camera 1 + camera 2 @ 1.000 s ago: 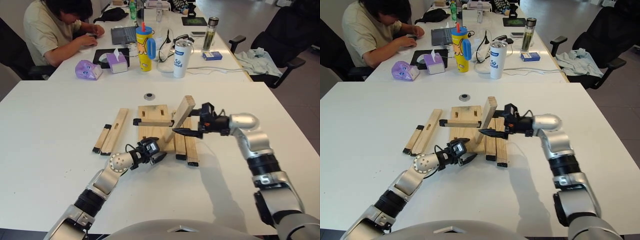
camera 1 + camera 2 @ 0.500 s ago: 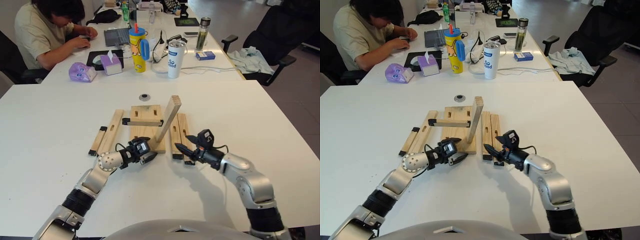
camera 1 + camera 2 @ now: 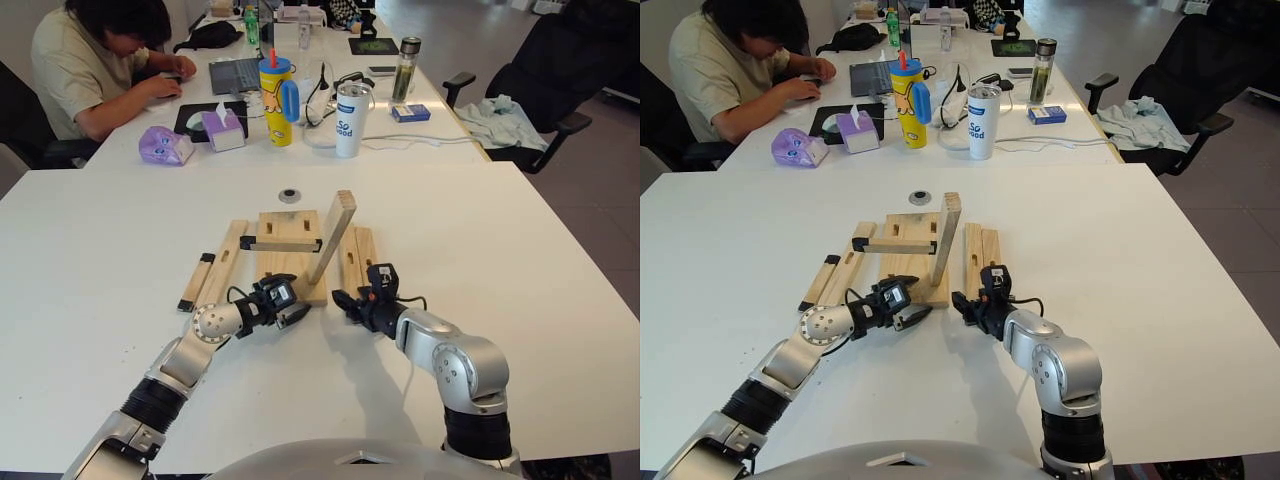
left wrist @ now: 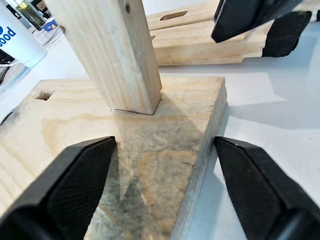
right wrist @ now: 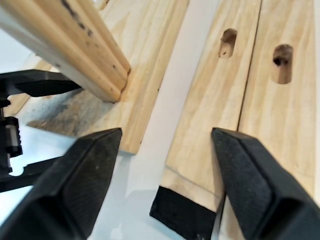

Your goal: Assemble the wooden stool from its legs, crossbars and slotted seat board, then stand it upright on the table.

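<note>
Assembly is only beginning: at lower centre the black left gripper [image 3: 284, 304] is straddling, fingers spread, the near corner of the pale square wooden seat board [image 3: 291, 223], while the black right gripper [image 3: 352, 303], having released the one tilted pale wooden leg [image 3: 333, 235] slotted in, is hovering open over loose black-tipped wooden legs [image 3: 358, 258], a black-ended wooden crossbar [image 3: 281, 243] lying beyond.

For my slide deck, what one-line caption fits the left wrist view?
Open left gripper straddles a corner of the seat board, where one leg stands tilted in its slot.
</note>
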You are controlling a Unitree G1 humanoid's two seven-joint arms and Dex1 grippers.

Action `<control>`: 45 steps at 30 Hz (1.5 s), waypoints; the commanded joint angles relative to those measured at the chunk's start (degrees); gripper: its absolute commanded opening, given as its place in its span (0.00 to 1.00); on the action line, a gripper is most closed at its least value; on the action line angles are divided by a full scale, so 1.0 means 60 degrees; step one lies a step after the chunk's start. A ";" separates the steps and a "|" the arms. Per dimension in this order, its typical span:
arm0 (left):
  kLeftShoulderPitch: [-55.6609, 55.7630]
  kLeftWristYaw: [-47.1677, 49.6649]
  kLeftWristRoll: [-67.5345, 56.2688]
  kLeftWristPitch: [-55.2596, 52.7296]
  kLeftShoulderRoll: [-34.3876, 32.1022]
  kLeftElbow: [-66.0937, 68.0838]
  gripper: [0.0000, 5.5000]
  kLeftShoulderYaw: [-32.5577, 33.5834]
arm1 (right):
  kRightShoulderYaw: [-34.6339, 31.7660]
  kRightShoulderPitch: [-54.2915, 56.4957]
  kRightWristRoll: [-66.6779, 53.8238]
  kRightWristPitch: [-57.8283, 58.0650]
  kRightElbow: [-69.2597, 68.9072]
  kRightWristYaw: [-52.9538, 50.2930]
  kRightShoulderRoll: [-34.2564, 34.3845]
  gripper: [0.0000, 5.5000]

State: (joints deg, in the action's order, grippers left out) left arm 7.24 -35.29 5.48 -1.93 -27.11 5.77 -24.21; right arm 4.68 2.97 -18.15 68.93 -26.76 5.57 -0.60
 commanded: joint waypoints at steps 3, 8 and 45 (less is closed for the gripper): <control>-0.1061 -0.0070 0.0868 -0.1518 -0.0263 0.1233 0.66 -0.0650 | 0.0116 0.0334 0.0593 0.0600 0.0237 -0.0398 -0.0601 0.61; -0.1195 0.0117 0.0840 -0.1575 -0.0021 0.1177 0.66 -0.0749 | 0.0044 0.0356 0.0509 0.0948 0.0281 -0.0303 -0.0807 0.61; -0.1236 -0.0328 0.0311 -0.0590 -0.0709 -0.2773 0.66 0.0091 | -0.2097 0.1838 -0.0508 -0.5869 0.2444 0.0737 -0.0008 0.38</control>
State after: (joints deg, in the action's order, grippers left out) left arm 1.98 -33.24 10.76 -1.82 -29.70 -6.10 -24.62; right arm -4.81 12.33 -14.88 34.00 -10.77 6.08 -1.64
